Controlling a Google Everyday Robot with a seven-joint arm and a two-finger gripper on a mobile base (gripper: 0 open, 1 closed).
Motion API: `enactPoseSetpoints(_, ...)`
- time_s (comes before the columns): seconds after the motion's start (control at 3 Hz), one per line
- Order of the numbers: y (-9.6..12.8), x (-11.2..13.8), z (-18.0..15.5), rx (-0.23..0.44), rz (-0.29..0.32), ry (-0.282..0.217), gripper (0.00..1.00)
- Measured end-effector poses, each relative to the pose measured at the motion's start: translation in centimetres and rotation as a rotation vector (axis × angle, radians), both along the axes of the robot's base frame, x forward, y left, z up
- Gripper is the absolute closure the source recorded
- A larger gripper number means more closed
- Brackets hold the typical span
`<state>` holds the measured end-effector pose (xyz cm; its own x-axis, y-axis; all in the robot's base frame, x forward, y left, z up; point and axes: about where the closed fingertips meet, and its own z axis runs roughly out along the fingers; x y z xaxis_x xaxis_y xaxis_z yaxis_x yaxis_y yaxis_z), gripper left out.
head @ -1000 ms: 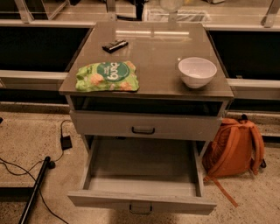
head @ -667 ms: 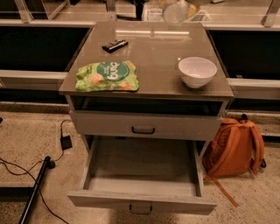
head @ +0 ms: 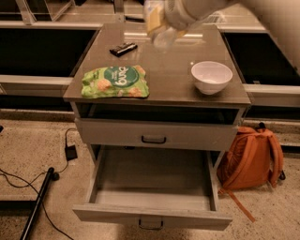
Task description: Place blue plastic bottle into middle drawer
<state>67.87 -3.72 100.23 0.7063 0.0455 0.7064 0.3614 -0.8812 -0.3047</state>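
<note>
— The blue plastic bottle (head: 157,26) is up in your hand (head: 174,14), in the air above the back of the surface (head: 173,61), about the middle of its width. By my judgement the hand is closed on it, since nothing else bears it.

— So which step am I on?

— The carry. The middle drawer (head: 152,180) stands pulled out below with nothing in it, so only the lowering and the release are left.

— What does the next move want?

— Left to right: the green snack bag (head: 116,82) and a small dark object (head: 123,48) lie on the left half. The bottle hangs over the middle, and the white bowl (head: 211,76) sits on the right, near the front edge. Bring the bottle forward between bag and bowl, out past the shut upper drawer (head: 154,133), then down into the open one. Keep it high until you pass the front edge.

— Anything you can't see?

— Your arm is cut off at the top and right edges. I cannot make out the bottle's cap, nor how the hand lies round the bottle, so I cannot tell you which way it will drop on release.
</note>
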Motion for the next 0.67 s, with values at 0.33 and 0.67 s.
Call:
enactPoseSetpoints(0.33, 1.9, -4.9, -2.6, 0.044, 0.161, -0.02, 1.0)
enactPoseSetpoints(0.67, 1.3, -9.4, -4.5, 0.065, 0.286, -0.031, 1.0)
